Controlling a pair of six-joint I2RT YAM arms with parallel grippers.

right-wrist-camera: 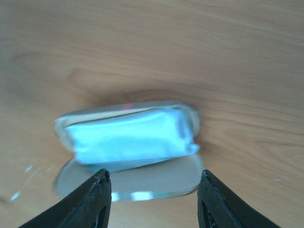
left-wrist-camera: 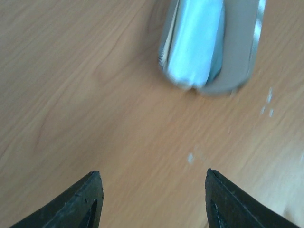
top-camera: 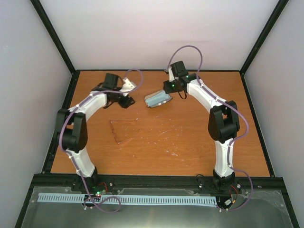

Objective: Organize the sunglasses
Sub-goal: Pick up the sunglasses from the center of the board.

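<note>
The sunglasses [top-camera: 122, 130] lie flat on the table [top-camera: 190, 152], left of centre in the overhead view. They show only as a thin, translucent amber outline, roughly triangular and very faint against the wood. Neither wrist view shows them, and they sit well apart from both grippers.

The left gripper [top-camera: 126, 101] is at the upper left of the overhead view. Its jaws are spread with bare wood between them. The right gripper [right-wrist-camera: 154, 194] is also spread wide and holds nothing. It hangs well above the table, by the right end of an open grey case [right-wrist-camera: 142, 183], in which a folded light blue cloth [right-wrist-camera: 128, 137] rests. In the overhead view the case is above centre, between the two grippers.

The tabletop is warm orange-brown wood grain with pale scuffs [top-camera: 164, 135] and specks near its middle. Plain pale walls [top-camera: 152, 33] close in three sides, edged by black frame posts [top-camera: 54, 35]
</note>
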